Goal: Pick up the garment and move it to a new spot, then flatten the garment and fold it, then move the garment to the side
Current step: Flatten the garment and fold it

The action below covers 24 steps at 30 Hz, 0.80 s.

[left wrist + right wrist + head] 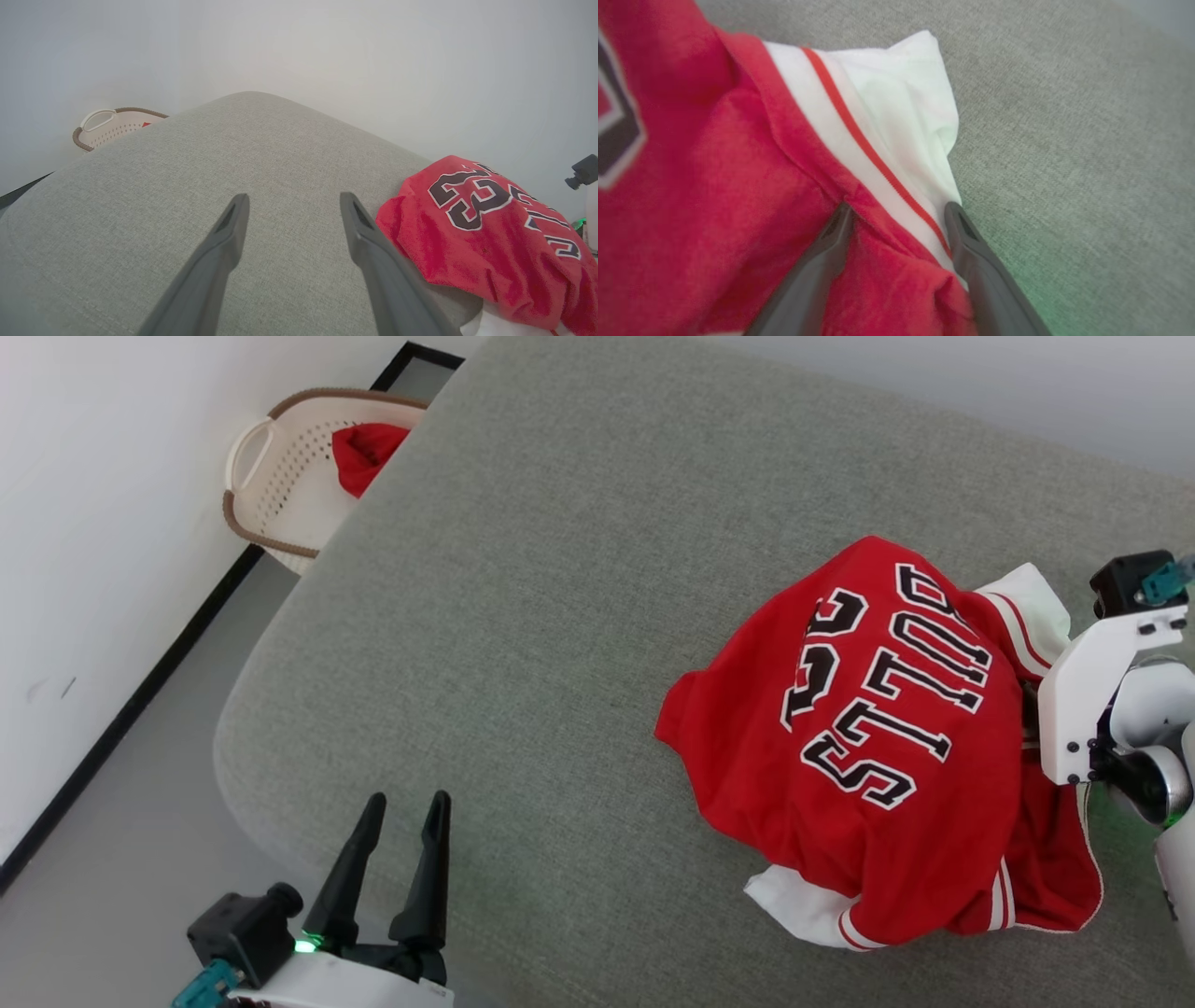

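Note:
The garment (896, 747) is a red jersey lying in a crumpled heap on the right of the grey upholstered surface (560, 579). Its black, white-outlined lettering faces up and its white sleeves poke out at the far and near ends. My right gripper (899, 210) is open, its fingers (817, 266) set down on either side of the red-white striped trim at a sleeve seam. In the head view its white wrist (1083, 700) stands at the garment's right edge, hiding the fingers. My left gripper (407, 798) (294, 198) is open and holds nothing at the near left edge, well apart from the garment (486, 233).
A pale perforated basket (271, 476) holding a small red cloth (369, 453) stands on the floor beyond the surface's far left corner, against the white wall. A strip of grey floor (121, 859) runs along the left. The basket's rim (100, 126) peeks over the cushion edge.

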{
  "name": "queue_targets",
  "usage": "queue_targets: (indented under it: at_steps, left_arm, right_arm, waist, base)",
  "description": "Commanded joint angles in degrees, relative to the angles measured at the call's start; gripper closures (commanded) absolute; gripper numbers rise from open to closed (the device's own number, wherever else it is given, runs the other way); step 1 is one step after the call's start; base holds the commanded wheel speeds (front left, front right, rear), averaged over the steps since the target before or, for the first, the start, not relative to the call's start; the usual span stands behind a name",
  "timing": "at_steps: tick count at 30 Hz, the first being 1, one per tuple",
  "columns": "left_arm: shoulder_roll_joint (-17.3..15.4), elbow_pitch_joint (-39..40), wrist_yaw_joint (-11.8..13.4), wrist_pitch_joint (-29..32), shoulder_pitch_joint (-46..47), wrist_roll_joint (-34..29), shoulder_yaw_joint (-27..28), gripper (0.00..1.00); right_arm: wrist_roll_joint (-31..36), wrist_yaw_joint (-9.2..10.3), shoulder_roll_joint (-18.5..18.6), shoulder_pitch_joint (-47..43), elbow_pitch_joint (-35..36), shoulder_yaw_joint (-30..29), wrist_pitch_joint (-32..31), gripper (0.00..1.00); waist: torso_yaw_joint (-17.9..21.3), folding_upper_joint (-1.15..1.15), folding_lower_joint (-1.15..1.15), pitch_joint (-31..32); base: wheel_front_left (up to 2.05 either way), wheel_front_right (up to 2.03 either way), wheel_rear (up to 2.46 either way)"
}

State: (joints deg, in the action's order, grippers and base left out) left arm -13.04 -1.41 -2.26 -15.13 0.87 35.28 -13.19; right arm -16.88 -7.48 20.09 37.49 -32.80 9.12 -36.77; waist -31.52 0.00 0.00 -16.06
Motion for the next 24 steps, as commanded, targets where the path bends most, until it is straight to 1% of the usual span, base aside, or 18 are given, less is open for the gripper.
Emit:
queue_targets:
  at_steps: [1,2,7,11,15,18,20,24]
  left_arm:
    - [0.4,-0.4,-0.5,0.0,0.3,-0.5,0.4,0.0]
    - [0.6,-0.6,-0.8,0.0,0.3,-0.7,0.6,0.0]
    - [1.1,-1.9,-1.8,0.0,0.7,-1.1,1.3,0.0]
    - [0.6,-2.9,-2.4,0.0,1.4,-1.2,1.2,0.0]
    - [-0.2,-3.9,-2.8,0.6,2.1,-1.3,0.7,0.0]
    - [-1.1,-4.3,-3.1,1.6,2.8,-1.4,0.3,0.0]
    - [-1.7,-4.4,-3.2,2.2,2.9,-1.2,0.3,0.0]
    - [-3.0,-4.0,-2.6,2.6,2.4,-0.9,1.2,0.0]
  right_arm:
    - [-0.8,-0.03,-0.4,-1.9,-2.7,1.8,-2.0,0.0]
    - [-1.3,-0.04,-0.3,-1.9,-3.1,2.7,-2.2,1.0]
    - [-2.8,-0.02,1.6,-0.6,-4.2,3.4,-0.1,1.0]
    - [-3.4,0.0,2.6,0.2,-3.7,3.2,2.5,1.0]
    - [-4.5,0.0,3.0,-0.3,-2.8,1.5,4.7,1.0]
    - [-4.7,0.0,3.6,-2.4,-1.9,-0.4,6.1,1.0]
    - [-4.8,0.0,3.6,-4.0,-0.9,-2.0,6.6,1.0]
    - [-4.7,0.0,3.2,-7.8,2.3,-4.4,6.1,1.0]
  waist:
    - [-0.2,0.0,0.0,-0.1]
    - [-0.2,0.0,0.0,-0.1]
    - [0.0,0.0,0.0,0.6]
    - [0.4,0.0,0.0,2.1]
    - [1.1,0.0,0.0,4.3]
    - [1.8,0.0,0.0,6.3]
    - [2.7,0.0,0.0,7.5]
    - [6.2,0.0,0.0,8.9]
  base:
    - [0.0,0.0,0.0]
    - [0.0,0.0,0.0]
    - [0.0,0.0,0.0]
    - [0.0,0.0,0.0]
    - [0.0,0.0,0.0]
    - [0.0,0.0,0.0]
    - [0.0,0.0,0.0]
    - [0.0,0.0,0.0]
